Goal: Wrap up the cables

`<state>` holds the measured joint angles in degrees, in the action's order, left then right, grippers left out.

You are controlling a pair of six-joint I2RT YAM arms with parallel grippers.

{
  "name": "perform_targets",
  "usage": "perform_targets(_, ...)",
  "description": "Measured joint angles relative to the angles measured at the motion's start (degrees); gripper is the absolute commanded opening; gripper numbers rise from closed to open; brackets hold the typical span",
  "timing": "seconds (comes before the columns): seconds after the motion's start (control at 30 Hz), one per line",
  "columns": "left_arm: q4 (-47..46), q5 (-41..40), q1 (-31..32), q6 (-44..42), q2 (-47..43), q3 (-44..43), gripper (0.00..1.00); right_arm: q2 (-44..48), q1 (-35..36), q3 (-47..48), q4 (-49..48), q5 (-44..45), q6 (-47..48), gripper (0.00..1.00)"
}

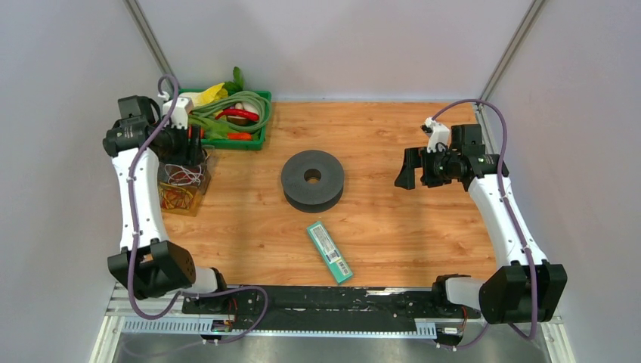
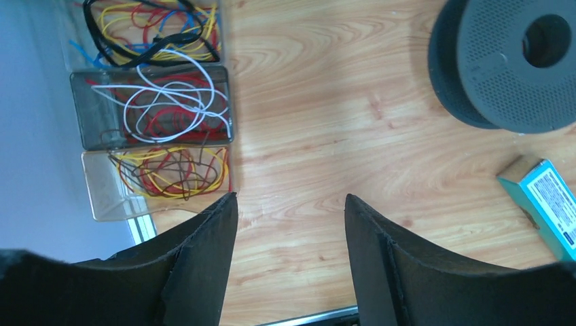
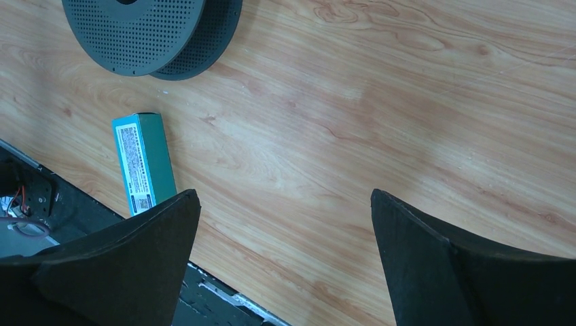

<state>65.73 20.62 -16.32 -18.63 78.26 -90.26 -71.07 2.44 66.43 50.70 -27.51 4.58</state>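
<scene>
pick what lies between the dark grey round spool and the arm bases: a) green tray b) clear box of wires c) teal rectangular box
c: the teal rectangular box lies flat on the wood, just nearer the bases than the dark grey round spool.

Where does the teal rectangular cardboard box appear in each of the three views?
Top external: the teal rectangular cardboard box lies lower centre, below the dark grey round spool.
Left wrist: the box at the right edge, partly cut off.
Right wrist: the box at the left.
Shared landmark: the spool.
</scene>
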Motion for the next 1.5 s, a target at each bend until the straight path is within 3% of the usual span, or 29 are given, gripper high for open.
perform_targets(0.2,-1.66,1.33,-4.98,-0.35,7.17,0.00,0.67,-0.02,0.00,0.09,0.02,-0.57,-0.02,1.00)
perform_targets(0.63,-21.44,4.39,-5.68,2.95,17.35,-1.09,0.59,-3.19,0.00,2.23,0.13,-0.59,0.00,1.00)
perform_targets(0.93,-24.83,5.42,-7.26,2.45,29.88,-4.96,0.53,-5.97,0.00,2.47,0.79,-1.36,-0.02,1.00)
perform_targets(1.5,-17.16,3.82,-7.19,-21.88,32.70,-7.78,0.49,-8.98,0.00,2.49,0.92,-3.93,-0.24,1.00)
